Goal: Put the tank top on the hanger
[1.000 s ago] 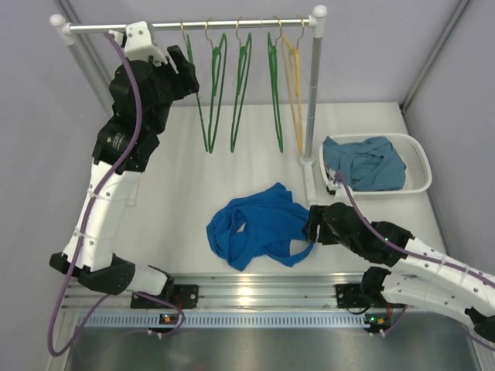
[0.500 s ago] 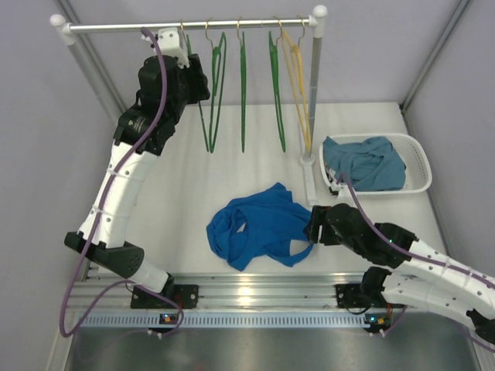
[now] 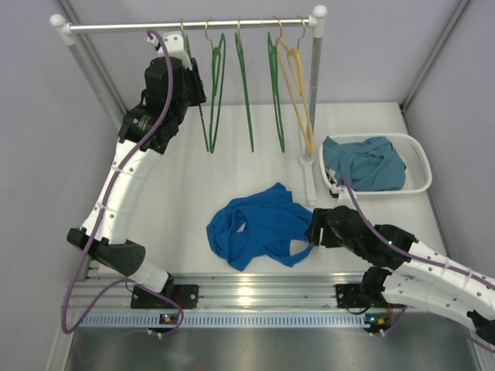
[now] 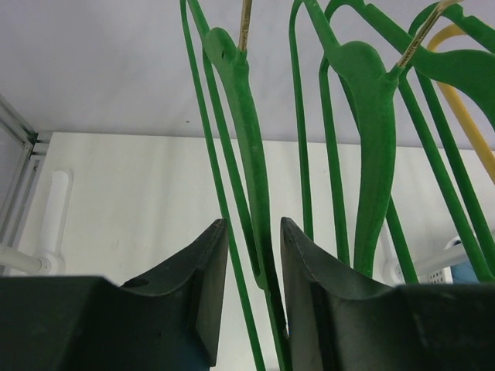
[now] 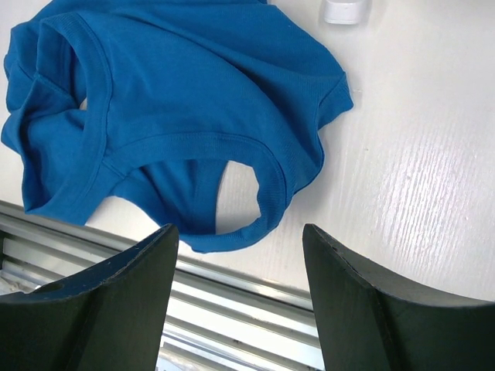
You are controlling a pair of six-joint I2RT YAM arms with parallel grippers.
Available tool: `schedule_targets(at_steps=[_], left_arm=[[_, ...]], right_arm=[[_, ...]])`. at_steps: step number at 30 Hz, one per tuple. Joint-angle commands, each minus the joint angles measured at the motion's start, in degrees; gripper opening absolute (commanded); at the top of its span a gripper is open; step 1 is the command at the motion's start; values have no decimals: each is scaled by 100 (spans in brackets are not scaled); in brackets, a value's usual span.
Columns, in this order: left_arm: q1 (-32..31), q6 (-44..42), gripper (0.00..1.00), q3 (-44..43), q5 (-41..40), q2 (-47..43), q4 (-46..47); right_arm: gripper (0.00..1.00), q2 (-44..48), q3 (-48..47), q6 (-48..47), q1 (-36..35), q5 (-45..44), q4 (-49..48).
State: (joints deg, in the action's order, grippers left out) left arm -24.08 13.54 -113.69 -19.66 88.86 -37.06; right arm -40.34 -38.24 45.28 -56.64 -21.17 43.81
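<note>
The royal-blue tank top (image 3: pixel 259 224) lies crumpled on the white table, also in the right wrist view (image 5: pixel 170 100). My right gripper (image 3: pixel 312 228) is open and empty just right of it, jaws wide above one strap loop (image 5: pixel 240 239). The leftmost green hanger (image 3: pixel 204 116) hangs from the rail. My left gripper (image 3: pixel 188 56) is up at it. In the left wrist view the hanger (image 4: pixel 246 131) passes between the narrowly parted jaws of the gripper (image 4: pixel 254 232). It lies against the right finger, with a gap to the left finger.
Three more green hangers (image 3: pixel 244 85) and a yellow hanger (image 3: pixel 298 85) hang on the metal rail (image 3: pixel 232 25). The rack's post (image 3: pixel 315 93) stands behind the tank top. A white basket (image 3: pixel 420 182) at the right holds a teal garment (image 3: pixel 363 162).
My left arm has swung right along the rail and brought its jaws around the leftmost green hanger. The neighbouring hangers have swung right. My right arm and the tank top have not moved.
</note>
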Motion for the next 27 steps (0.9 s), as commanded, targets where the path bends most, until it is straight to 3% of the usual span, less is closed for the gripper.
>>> schedule_targets(at_steps=[1,14,21,23,27], left_arm=[[26,-80,38,22,-170,44,6],[26,-194,27,49,-442,105,-74],[26,-361,13,-101,-504,175,-109],[26,-387,0,-136,-512,167,-109],[26,-466,0,-197,-547,114,-47]], right_arm=[[66,70,27,43,-93,-98,-22],[66,52,80,16,-93,-98,-83],[66,35,71,-36,-93,-115,-83],[66,26,62,-45,-93,-124,-92],[66,-9,53,-72,-93,-142,-92]])
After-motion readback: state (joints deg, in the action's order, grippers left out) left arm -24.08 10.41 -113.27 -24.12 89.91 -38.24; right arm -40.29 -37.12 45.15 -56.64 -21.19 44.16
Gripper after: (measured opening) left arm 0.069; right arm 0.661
